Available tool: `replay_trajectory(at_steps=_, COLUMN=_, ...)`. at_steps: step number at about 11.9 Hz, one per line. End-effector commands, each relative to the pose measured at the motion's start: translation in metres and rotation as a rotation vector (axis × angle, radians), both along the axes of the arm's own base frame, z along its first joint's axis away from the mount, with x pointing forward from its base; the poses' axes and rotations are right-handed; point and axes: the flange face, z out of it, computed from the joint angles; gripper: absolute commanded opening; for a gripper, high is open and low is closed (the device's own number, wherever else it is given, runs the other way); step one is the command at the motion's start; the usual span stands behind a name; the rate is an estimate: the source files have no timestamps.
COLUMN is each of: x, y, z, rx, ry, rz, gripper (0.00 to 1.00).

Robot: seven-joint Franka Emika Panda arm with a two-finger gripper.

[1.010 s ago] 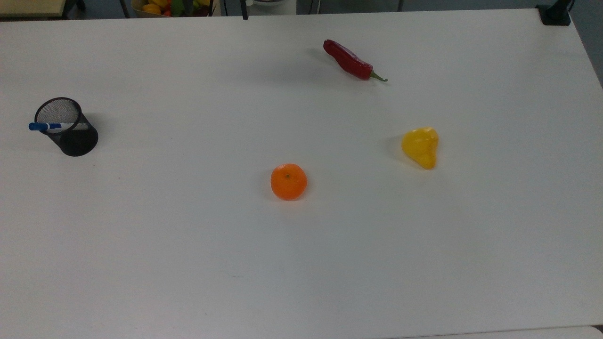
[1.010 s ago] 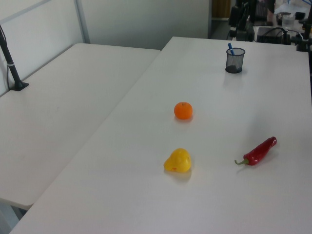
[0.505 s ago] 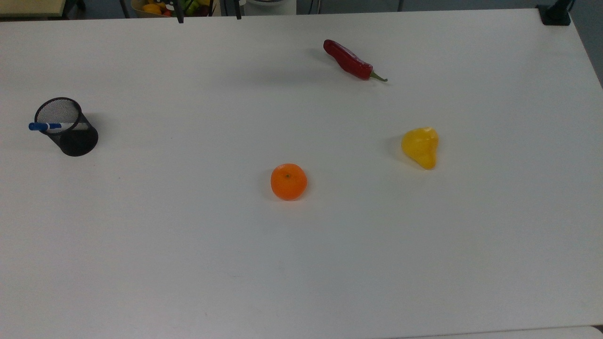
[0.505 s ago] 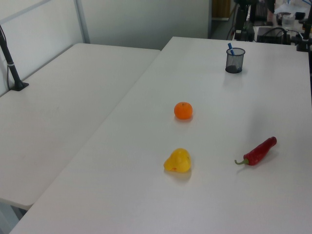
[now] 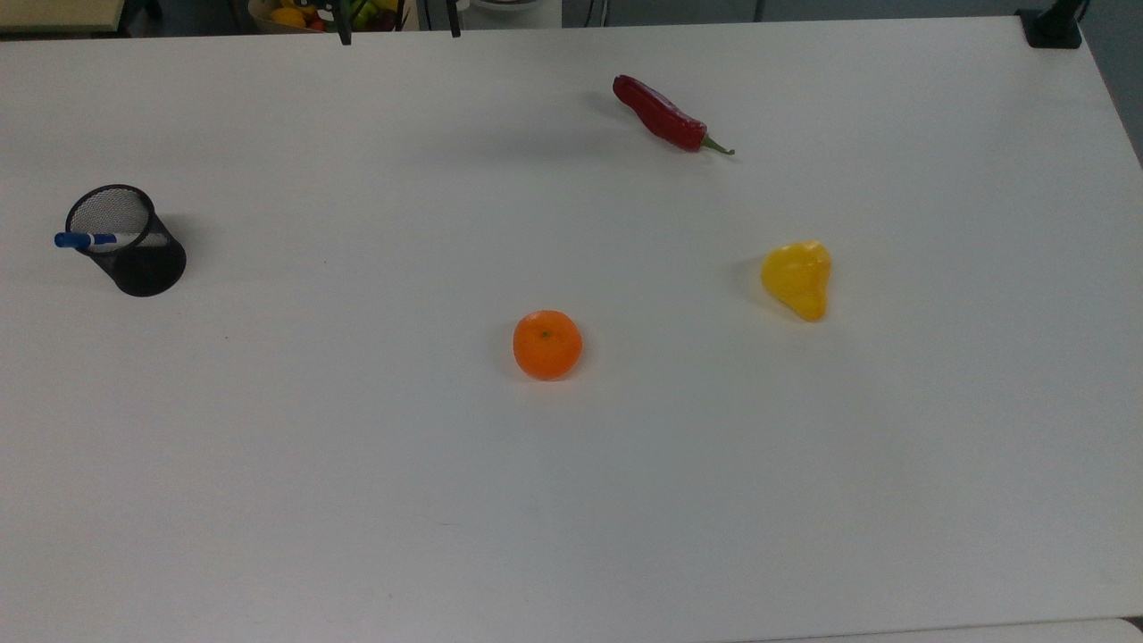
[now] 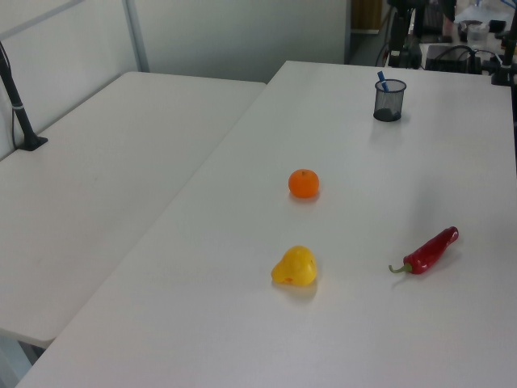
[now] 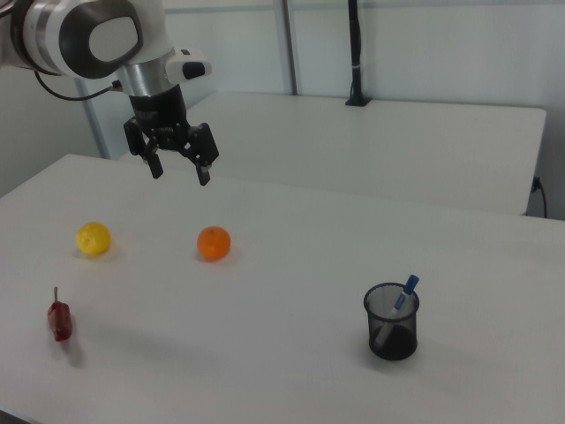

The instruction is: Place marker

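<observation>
Our gripper [image 7: 179, 162] hung high above the table [image 5: 571, 500] with its fingers [image 7: 204, 170] spread wide and nothing between them. The marker [image 7: 395, 311] stood well away from those fingers, leaning blue cap up inside the black mesh cup [image 7: 392, 322], off to the right view's right and far below them. In the top view the fingertips poked in at the upper edge of the picture; a second earlier only one dark tip showed there, further to the top view's right, so we had shifted a little and then settled, since the last half second brought no change. The marker and cup had not moved at all. The orange [image 7: 213, 243], yellow fruit [image 7: 94, 238] and red chili [image 7: 58, 319] lay below the fingers, untouched. We judged the placing done, with the arm withdrawn and at rest.
</observation>
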Motion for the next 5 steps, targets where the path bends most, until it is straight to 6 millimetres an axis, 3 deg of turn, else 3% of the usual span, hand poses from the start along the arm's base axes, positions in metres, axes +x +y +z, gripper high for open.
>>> replay_trajectory(at_steps=1, x=-0.0054, y=0.0010, z=0.0037, rx=0.015, ry=-0.001, rz=-0.098, gripper=1.00)
replay_trajectory(at_steps=5, x=-0.0053, y=0.0010, z=0.0037, rx=0.015, ry=-0.002, rz=-0.092, gripper=1.00)
